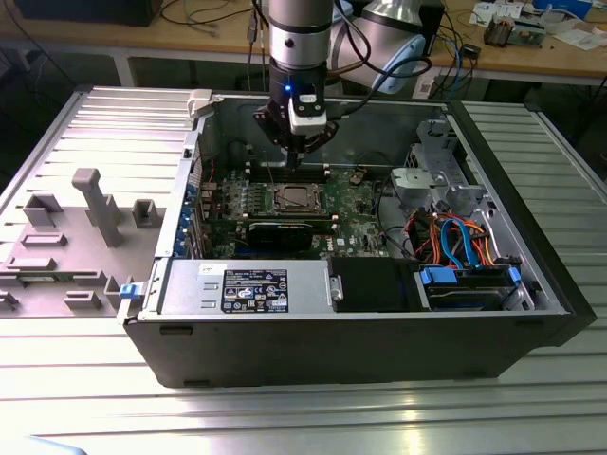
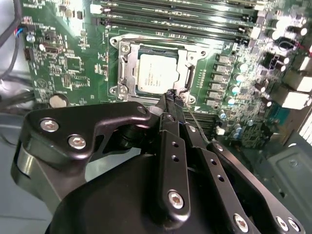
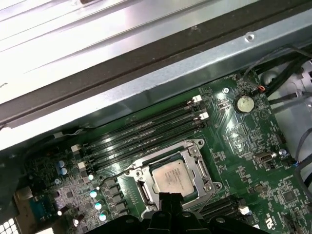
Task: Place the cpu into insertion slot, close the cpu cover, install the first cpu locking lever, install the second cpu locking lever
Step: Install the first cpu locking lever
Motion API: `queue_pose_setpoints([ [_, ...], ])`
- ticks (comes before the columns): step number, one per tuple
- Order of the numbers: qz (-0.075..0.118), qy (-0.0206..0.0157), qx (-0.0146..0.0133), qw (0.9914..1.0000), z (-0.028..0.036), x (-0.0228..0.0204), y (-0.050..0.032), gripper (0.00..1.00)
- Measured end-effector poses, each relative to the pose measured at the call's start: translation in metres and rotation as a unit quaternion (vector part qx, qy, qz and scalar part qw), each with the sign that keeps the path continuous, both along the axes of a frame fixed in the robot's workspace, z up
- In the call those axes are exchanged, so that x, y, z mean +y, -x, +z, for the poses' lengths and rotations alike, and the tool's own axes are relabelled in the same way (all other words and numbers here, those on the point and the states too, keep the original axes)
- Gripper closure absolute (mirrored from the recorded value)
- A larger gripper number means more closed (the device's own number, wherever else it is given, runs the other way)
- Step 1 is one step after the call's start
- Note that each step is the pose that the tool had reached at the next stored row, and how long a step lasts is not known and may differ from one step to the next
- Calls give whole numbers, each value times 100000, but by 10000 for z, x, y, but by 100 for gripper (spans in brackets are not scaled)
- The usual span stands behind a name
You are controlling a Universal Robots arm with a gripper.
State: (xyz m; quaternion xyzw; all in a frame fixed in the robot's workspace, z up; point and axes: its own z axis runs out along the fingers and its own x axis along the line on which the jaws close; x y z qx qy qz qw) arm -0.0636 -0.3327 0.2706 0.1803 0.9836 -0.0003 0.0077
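Observation:
The cpu point(image 2: 155, 73) point(image 3: 170, 177), a flat silver square, lies in the insertion slot point(image 1: 294, 199) on the green motherboard. The cpu cover point(image 2: 126, 73) point(image 3: 201, 168), a grey metal frame, lies flat around the chip's edges and hides the contact field. My gripper point(image 2: 173, 96) point(image 3: 168, 197) point(image 1: 302, 152) hangs above the socket's edge, its black fingers pressed together and shut. Nothing is pinched between them. A thin wire lever point(image 2: 195, 124) runs beside the fingertips. Another thin wire lever point(image 3: 114, 176) stretches along the socket's other side.
Black memory slots point(image 3: 146, 129) run along one side of the socket, with the case's far wall point(image 1: 370, 123) behind them. A graphics card point(image 1: 285, 230) lies in front of the socket. Drive bays and coloured cables point(image 1: 455, 237) are at the exterior view's right. A grey fixture point(image 1: 90, 209) stands outside the case.

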Motion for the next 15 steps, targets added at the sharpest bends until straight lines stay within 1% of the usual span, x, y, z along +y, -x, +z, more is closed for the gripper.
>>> queue_pose_setpoints([
  [3, 2006, -4, 0, 99980, -1, 0, 0, 89],
  [7, 4772, -1, 2, 99886, -3, 0, 0, 89],
  [9, 6321, 0, 3, 99800, -4, 0, 0, 89],
  [11, 8466, 4, 4, 99641, -5, 0, 0, 89],
  [12, 8690, -3, -48, 99622, -8, 0, 2, 89],
  [14, 8723, 6, -253, 99619, -14, 1, 31, 89],
  [15, 8931, 10, -258, 99600, -15, 0, 34, 89],
])
